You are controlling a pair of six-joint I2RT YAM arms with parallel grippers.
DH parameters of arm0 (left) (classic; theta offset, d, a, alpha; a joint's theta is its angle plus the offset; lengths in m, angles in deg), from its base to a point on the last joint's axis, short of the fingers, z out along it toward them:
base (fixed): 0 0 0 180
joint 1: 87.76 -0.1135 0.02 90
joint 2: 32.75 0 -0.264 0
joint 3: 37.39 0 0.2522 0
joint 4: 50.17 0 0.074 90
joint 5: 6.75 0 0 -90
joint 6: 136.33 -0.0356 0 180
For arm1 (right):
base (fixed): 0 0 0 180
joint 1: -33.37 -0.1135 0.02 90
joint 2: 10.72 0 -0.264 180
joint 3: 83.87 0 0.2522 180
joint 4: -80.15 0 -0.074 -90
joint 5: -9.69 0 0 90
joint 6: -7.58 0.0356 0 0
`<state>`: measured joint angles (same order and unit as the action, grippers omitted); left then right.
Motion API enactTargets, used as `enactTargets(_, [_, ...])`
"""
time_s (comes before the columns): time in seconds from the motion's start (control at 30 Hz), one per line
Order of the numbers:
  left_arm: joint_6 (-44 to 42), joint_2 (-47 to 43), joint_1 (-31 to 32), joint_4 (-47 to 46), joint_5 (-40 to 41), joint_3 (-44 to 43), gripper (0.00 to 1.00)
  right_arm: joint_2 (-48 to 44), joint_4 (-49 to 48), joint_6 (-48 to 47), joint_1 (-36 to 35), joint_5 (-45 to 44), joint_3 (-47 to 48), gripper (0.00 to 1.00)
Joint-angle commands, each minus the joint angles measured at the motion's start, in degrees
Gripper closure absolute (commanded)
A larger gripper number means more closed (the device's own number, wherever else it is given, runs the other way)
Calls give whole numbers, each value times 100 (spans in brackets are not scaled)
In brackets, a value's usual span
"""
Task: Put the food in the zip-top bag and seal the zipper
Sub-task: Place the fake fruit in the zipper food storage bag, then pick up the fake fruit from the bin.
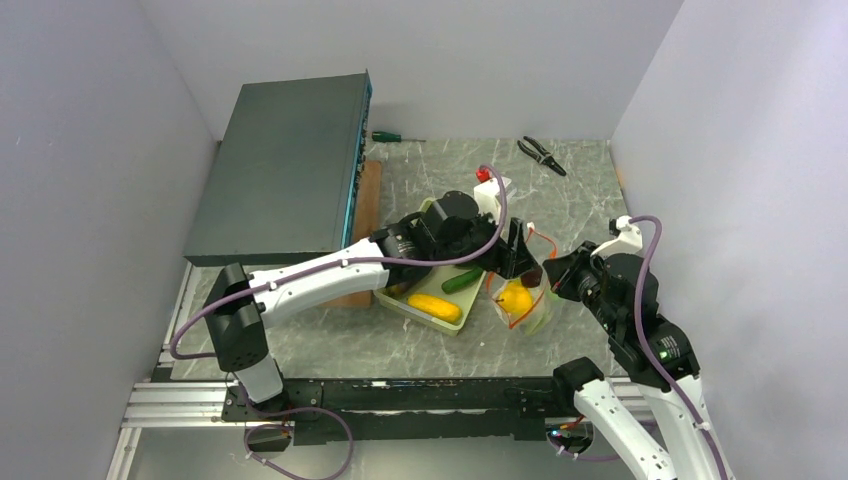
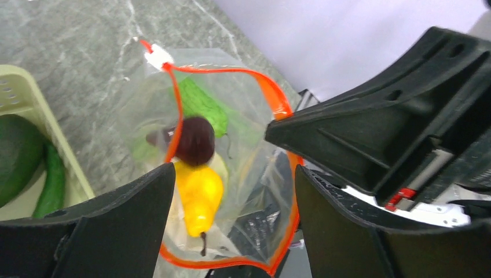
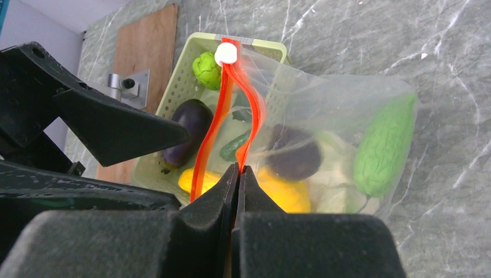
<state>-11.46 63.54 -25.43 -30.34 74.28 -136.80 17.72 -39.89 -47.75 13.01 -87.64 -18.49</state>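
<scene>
The clear zip-top bag (image 1: 522, 308) stands right of the tray, its mouth spread wide. Its red-orange zipper (image 2: 278, 104) rings the opening and ends in a white slider (image 3: 226, 54). Inside lie food pieces: a dark purple piece (image 2: 195, 141), a yellow one (image 2: 200, 194) and a bright green one (image 3: 385, 145). My left gripper (image 2: 234, 231) hovers open over the mouth, empty, with a finger on each side. My right gripper (image 3: 238, 171) is shut on the zipper strip at the bag's right edge, holding it up.
The pale green tray (image 3: 168, 98) left of the bag holds a purple eggplant (image 3: 188, 130), a green round piece (image 3: 206, 69), a cucumber (image 1: 462, 281) and a yellow piece (image 1: 434, 306). A dark box (image 1: 285, 170) stands far left; pliers (image 1: 541, 153) and a screwdriver (image 1: 392, 137) lie at the back.
</scene>
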Motion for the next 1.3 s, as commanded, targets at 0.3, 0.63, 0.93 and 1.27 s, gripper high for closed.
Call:
enactTargets(0.3, [-884, -142, 241, 1463, 1801, -453, 23, -95, -166, -23, -15, -116, 146, 100])
enactTargets(0.63, [-1167, -214, 272, 2304, 3070, -345, 22, -269, -100, 51, -17, -404, 138, 100])
enactTargets(0.93, [-1200, 324, 75, 2924, 3426, -545, 25, -625, 4, 171, -25, -889, 217, 100])
enactTargets(1.27, [-1412, 1444, -106, 3169, 3469, -1545, 45, -620, -48, 109, -20, -840, 152, 100])
